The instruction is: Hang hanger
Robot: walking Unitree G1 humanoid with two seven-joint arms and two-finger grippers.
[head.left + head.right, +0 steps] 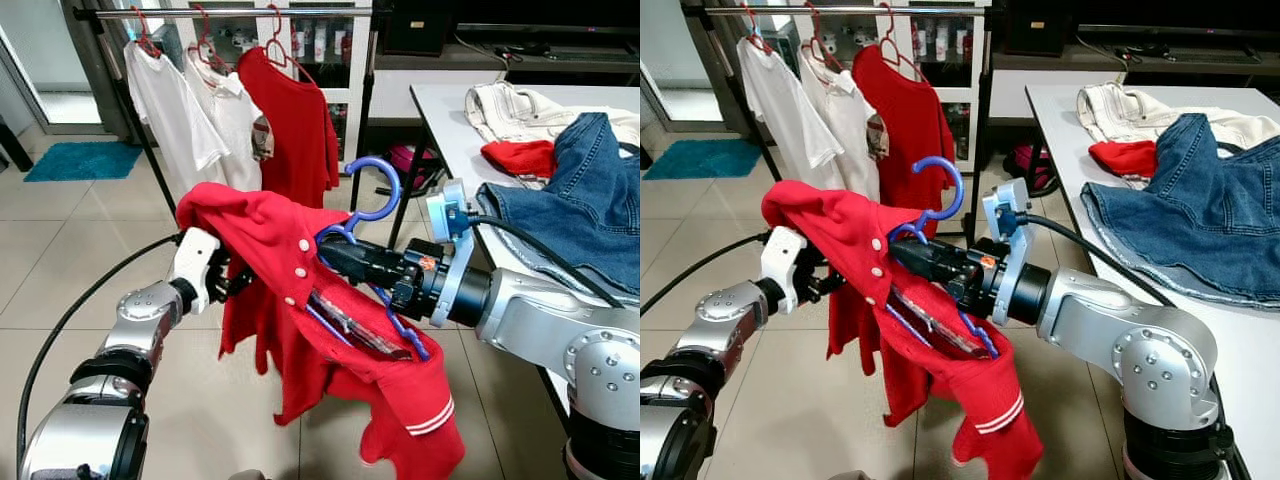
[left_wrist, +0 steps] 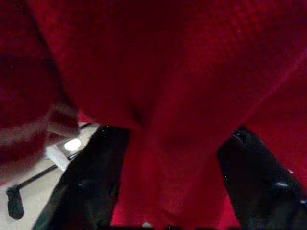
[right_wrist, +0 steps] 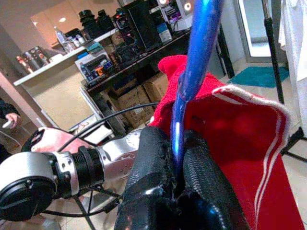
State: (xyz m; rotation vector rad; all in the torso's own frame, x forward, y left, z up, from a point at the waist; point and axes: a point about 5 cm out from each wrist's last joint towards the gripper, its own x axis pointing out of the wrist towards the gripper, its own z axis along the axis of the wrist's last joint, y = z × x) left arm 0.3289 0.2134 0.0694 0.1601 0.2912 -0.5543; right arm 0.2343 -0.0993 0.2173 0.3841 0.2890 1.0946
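Right gripper [image 1: 335, 255] clamped on blue hanger [image 1: 372, 190] neck, hook upward for rail [image 1: 230, 12]; left gripper [image 1: 232, 278] open at red shirt [image 1: 280, 250], not gripping it.

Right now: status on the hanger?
Right gripper shut on blue hanger, red shirt on it. Left gripper open at shirt's shoulder. Rail ahead, three garments hung, free space at its right end.

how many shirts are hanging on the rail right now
3 on the rail: a white shirt at the robot's left end, a second white shirt beside it, then a red shirt. More may be hidden past the frame edge.
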